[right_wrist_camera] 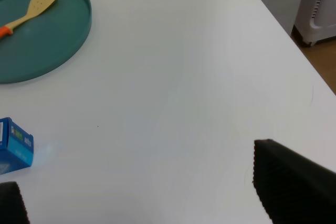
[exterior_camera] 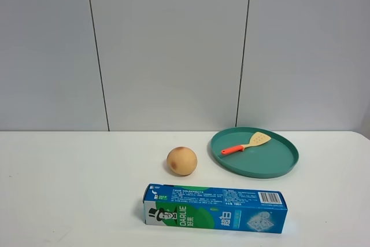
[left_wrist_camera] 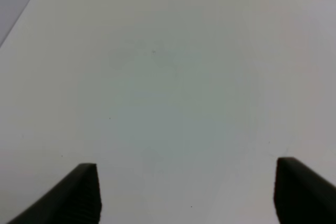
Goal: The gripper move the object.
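Toothpaste box (exterior_camera: 214, 208) is blocking the front approach to the plate (exterior_camera: 272, 163), and peach is to its left; table (exterior_camera: 69, 172) is lying open elsewhere.

The spatula (exterior_camera: 250, 144) lies in the plate (exterior_camera: 286, 166), which sits on the table (exterior_camera: 69, 183) to the right, toward the far edge, with the spatula's handle pointing left. The round fruit (exterior_camera: 182, 161) rests just left of the plate, apart from it. The toothpaste box (exterior_camera: 215, 208) lies lengthwise at the near edge, in front of both fruit and plate.
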### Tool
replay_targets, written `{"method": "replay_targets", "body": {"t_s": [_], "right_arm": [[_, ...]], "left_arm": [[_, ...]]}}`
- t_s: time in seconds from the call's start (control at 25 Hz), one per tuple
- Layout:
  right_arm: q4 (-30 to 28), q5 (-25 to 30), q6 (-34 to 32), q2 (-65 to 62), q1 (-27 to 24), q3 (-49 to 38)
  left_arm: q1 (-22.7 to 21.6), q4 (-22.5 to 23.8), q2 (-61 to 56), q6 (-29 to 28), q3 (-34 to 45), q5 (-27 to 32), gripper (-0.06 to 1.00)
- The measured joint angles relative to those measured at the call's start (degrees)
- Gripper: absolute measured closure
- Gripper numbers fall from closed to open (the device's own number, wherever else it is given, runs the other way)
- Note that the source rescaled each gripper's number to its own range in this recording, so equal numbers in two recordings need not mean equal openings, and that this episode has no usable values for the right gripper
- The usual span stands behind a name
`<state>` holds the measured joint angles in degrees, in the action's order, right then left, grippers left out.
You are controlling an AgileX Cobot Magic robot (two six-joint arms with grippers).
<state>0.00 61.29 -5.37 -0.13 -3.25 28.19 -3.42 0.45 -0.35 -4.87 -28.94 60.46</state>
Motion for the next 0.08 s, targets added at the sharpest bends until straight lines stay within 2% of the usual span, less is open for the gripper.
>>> {"method": "replay_targets", "body": {"t_s": [0.08], "right_arm": [[0.0, 0.0, 0.0, 0.0, 0.0, 0.0]], "left_arm": [[0.0, 0.0, 0.0, 0.0, 0.0, 0.0, 0.04]]}}
